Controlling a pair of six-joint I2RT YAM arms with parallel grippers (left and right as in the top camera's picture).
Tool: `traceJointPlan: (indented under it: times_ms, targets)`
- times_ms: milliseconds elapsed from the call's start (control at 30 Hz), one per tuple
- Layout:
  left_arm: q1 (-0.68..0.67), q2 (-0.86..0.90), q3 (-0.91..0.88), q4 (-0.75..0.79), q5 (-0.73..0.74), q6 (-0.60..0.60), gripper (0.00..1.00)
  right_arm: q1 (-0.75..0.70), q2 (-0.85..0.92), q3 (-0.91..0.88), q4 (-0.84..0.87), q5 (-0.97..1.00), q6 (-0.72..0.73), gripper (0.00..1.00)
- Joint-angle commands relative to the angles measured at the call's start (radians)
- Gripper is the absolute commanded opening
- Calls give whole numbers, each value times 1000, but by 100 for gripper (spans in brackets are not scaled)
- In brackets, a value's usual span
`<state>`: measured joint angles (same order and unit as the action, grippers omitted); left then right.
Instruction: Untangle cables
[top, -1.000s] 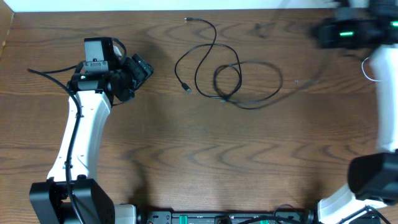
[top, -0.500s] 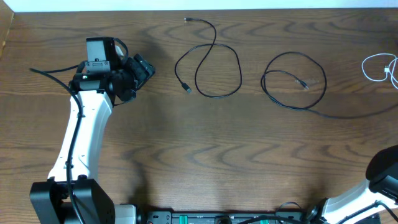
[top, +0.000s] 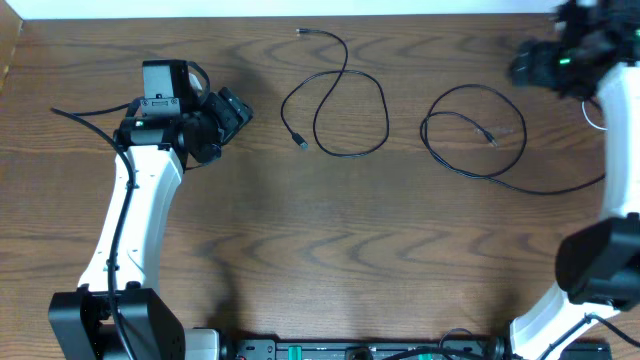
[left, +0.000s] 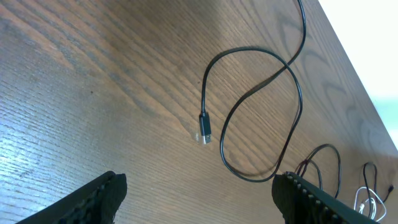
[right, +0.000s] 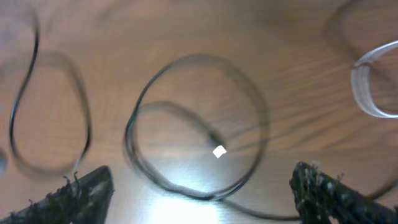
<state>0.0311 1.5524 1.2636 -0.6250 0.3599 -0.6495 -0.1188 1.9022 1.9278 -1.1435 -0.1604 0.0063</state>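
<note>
Cables (left: 203, 99) lie spread over the bench (top: 300, 250), seemingly so each can be handled alone. Just ahead of the left tool (left: 198, 194), its jaws wide with nothing between them, one black cable (top: 345, 155) curls into a loop crossing itself, a plug end nearest the tool. Well apart, a second black cable (top: 424, 130) coils beneath the right tool (right: 202, 193), likewise spread and empty. Close beside that tool curls a thin white cable (right: 356, 81).
</note>
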Motion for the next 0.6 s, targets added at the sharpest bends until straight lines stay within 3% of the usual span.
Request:
traceJointPlan:
  times_ms: [0, 200, 567]
  targets:
    - [0, 12, 5, -5, -10, 18, 80, 103, 84, -55, -27, -2, -129, 83]
    - [0, 12, 5, -14, -10, 29, 80, 252, 227, -113, -19, 89, -136, 71]
    - [0, 12, 5, -15, -10, 29, 80, 335, 348, -117, 47, 169, -135, 64]
